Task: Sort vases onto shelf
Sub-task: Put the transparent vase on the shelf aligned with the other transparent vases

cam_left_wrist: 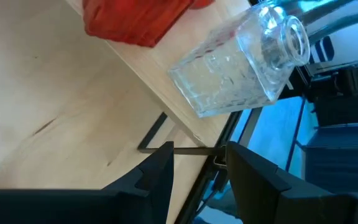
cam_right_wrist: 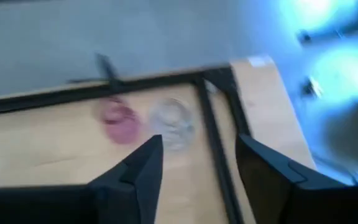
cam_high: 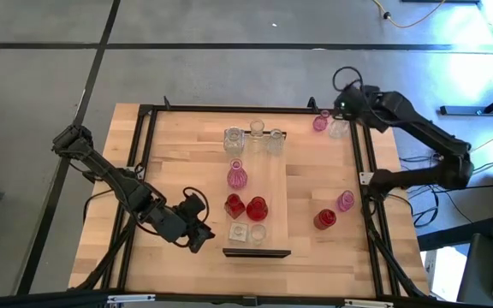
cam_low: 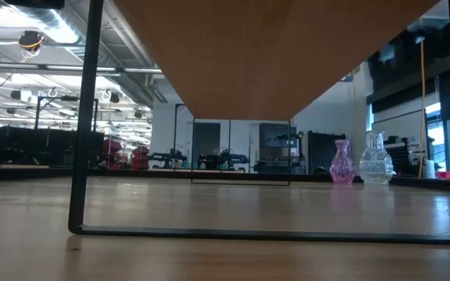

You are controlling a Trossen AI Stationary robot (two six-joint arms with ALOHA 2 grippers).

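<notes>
The shelf [cam_high: 274,192], a long light-wood board, stands raised on thin black legs in the middle of the table. On it stand clear vases [cam_high: 234,139], a pink one [cam_high: 237,175], two red ones [cam_high: 257,208] and two squat clear ones [cam_high: 239,231]. A red vase [cam_high: 324,219] and a pink vase [cam_high: 345,201] stand on the tabletop at the right. Another pink vase [cam_right_wrist: 118,118] and a clear vase [cam_right_wrist: 174,121] stand at the far right corner. My left gripper [cam_left_wrist: 197,152] is open beside the shelf's near left end, facing a squat clear vase [cam_left_wrist: 235,68]. My right gripper [cam_right_wrist: 197,146] is open above the far right corner.
The table's black frame [cam_high: 362,171] runs along its edges. In the low view the shelf's underside [cam_low: 272,55] and one of its black legs [cam_low: 84,117] fill the foreground. Bare tabletop [cam_high: 182,162] lies left of the shelf.
</notes>
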